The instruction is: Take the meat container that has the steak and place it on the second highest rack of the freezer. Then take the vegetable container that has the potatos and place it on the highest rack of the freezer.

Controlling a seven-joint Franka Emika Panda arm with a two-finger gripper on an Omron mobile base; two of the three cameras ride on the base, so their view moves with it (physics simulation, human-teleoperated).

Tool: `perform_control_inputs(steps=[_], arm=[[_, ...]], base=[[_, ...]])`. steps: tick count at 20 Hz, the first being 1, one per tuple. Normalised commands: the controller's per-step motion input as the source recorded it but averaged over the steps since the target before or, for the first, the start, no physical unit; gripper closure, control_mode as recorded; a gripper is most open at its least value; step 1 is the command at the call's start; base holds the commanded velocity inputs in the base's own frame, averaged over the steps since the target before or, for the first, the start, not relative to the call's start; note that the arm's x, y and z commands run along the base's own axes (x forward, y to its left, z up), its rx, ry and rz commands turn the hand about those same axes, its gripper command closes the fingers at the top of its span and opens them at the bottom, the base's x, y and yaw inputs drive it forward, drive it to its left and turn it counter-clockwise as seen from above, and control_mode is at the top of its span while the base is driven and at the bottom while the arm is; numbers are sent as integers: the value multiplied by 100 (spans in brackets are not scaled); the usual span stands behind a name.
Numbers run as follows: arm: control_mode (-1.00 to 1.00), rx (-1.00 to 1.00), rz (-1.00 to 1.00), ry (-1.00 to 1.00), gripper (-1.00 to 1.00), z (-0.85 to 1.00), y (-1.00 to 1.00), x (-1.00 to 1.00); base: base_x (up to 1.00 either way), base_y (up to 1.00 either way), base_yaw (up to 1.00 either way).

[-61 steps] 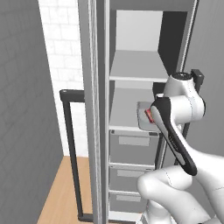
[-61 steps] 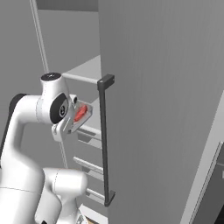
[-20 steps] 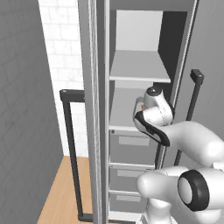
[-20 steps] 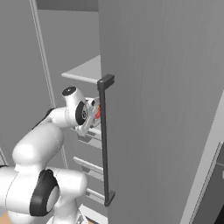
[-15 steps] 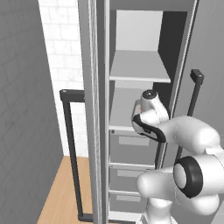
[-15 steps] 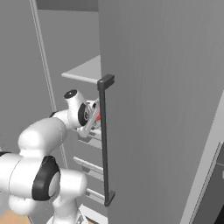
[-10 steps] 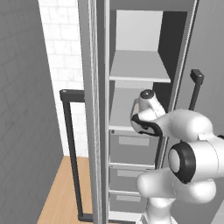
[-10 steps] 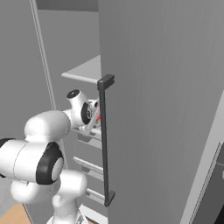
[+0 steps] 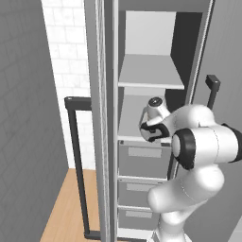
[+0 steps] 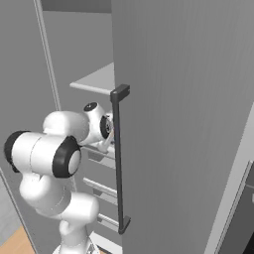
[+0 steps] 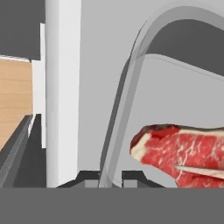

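A tall grey freezer point(image 9: 142, 118) is seen standing open between a white tiled wall point(image 9: 66, 56) and a grey wall, above a floor of light wood point(image 9: 71, 208). Two flat pale shelf boards are counted inside: the highest rack point(image 9: 150, 71) and, under it, the second highest rack point(image 9: 130, 125); below them three grey drawer fronts point(image 9: 144, 158) are stacked. Two long dark bar handles are visible, one point(image 9: 75, 160) on the left door and one point(image 10: 118, 158) on the right door. The white arm is reached into the cabinet at the level of the second highest rack. In the hand view, the pincer point(image 11: 109, 177) is clenched on the thin rim of the meat container point(image 11: 131, 87), a smooth light-grey tray with rounded corners. One steak point(image 11: 183, 151), red with pale marbled streaks, is lying inside it.
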Motion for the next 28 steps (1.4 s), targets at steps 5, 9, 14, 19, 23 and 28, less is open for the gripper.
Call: perform_control_inputs(steps=[5, 9, 14, 19, 23, 28], arm=[[-100, 0, 0, 0, 100, -29, -3, 23], [-100, 0, 0, 0, 100, -11, -1, 27], [-100, 0, 0, 0, -100, 0, 0, 10], [-100, 0, 0, 0, -100, 0, 0, 0], [-100, 0, -4, 0, -100, 8, 0, -25], [-100, 0, -8, 0, -100, 27, 0, -48]], base=[[0, 0, 0], [0, 0, 0], [0, 0, 0], [0, 0, 0], [0, 0, 0], [0, 0, 0]])
